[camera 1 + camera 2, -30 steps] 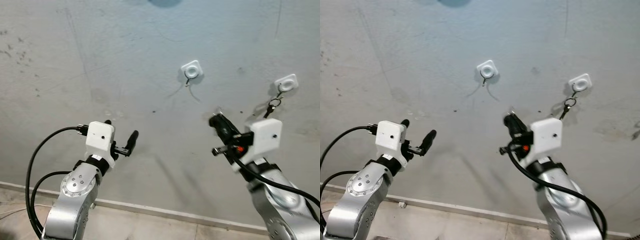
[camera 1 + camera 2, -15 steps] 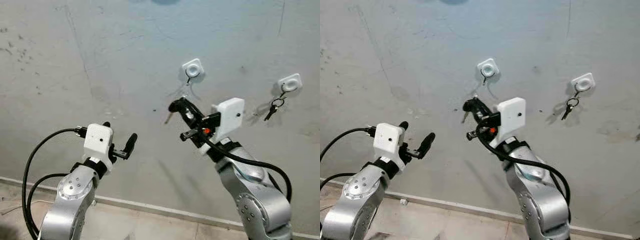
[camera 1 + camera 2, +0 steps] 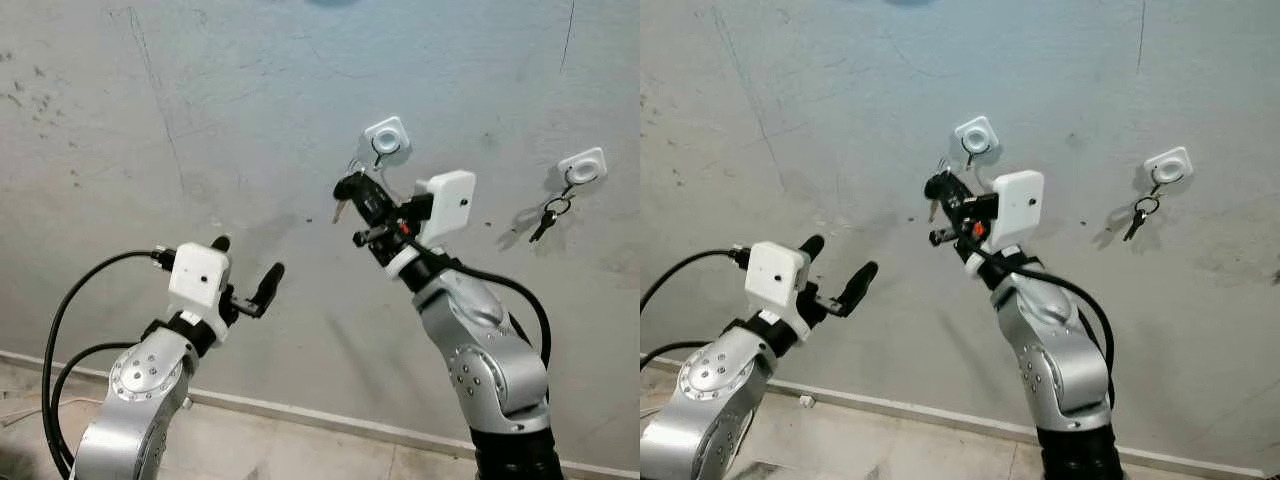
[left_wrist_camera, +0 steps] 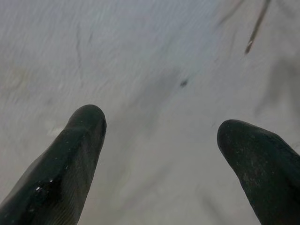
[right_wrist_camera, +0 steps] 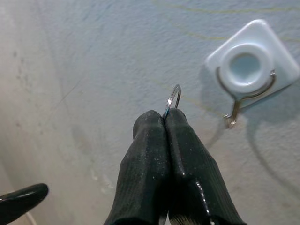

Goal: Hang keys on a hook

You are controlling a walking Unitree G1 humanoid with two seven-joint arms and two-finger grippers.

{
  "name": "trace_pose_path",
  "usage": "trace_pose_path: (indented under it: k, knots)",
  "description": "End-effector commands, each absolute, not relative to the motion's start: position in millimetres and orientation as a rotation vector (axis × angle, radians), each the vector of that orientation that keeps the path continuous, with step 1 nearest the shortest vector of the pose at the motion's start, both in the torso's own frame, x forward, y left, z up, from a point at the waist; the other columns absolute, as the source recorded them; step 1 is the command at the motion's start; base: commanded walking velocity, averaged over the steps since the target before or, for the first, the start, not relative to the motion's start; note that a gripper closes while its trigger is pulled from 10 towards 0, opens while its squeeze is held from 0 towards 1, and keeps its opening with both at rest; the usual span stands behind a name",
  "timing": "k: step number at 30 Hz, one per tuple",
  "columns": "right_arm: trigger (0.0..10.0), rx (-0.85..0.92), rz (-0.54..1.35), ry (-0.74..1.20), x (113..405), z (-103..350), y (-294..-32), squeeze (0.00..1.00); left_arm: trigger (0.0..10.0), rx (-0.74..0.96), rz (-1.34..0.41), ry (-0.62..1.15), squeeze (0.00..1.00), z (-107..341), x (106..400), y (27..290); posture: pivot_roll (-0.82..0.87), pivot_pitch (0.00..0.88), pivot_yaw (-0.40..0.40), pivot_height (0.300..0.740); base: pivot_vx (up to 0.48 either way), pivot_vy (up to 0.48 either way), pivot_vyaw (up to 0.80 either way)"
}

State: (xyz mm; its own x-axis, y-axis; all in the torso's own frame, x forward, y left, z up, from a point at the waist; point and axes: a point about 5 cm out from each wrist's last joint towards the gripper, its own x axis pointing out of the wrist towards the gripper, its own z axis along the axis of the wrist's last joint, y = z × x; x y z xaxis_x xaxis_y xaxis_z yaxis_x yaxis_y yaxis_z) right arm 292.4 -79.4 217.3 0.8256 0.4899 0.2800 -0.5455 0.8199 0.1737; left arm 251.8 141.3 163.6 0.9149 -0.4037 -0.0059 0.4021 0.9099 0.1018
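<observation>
A white square hook (image 3: 385,139) with a bent wire prong is stuck on the grey wall. My right gripper (image 3: 350,186) is held just below and left of it, shut on a thin metal key ring (image 5: 173,100). A small key (image 3: 340,210) dangles under the fingers. In the right wrist view the ring pokes out above the closed fingertips (image 5: 151,123), a short way from the hook's wire prong (image 5: 234,114) and not touching it. My left gripper (image 3: 246,266) is raised lower left, open and holding nothing.
A second white hook (image 3: 581,165) further right on the wall carries another set of keys (image 3: 545,219). A pale baseboard (image 3: 330,426) runs along the wall's foot above a tiled floor. A black cable (image 3: 60,330) loops off my left arm.
My right arm swung left from beside the right-hand hook and rose toward the middle hook, with the key dangling from its fingers. The left arm barely moved.
</observation>
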Motion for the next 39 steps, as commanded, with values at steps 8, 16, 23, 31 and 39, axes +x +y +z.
trace_pose_path:
  k: [8,16,23,31,39]
  knots:
    - [10.0,0.291,0.504,-0.267,303,223,-83,0.00,10.0,0.070,-0.524,-0.077,0.00,185,255,122,0.24,0.000,-0.034,0.740,0.000,0.000,0.00]
    - [10.0,0.318,0.483,-0.260,305,219,-87,0.00,10.0,0.054,-0.526,-0.070,0.00,186,254,122,0.24,0.000,-0.034,0.740,0.000,0.000,0.00]
    - [10.0,0.346,0.461,-0.238,305,212,-93,0.00,10.0,0.034,-0.562,-0.070,0.00,190,254,116,0.23,0.000,-0.033,0.740,0.000,0.000,0.00]
    - [10.0,0.380,0.431,-0.201,306,203,-97,0.00,10.0,0.035,-0.603,-0.089,0.00,197,258,109,0.23,0.000,-0.028,0.740,0.000,0.000,0.00]
    - [10.0,0.421,0.410,-0.165,306,193,-99,0.00,10.0,0.038,-0.600,-0.112,0.00,204,263,109,0.23,0.000,-0.025,0.740,0.000,0.000,0.00]
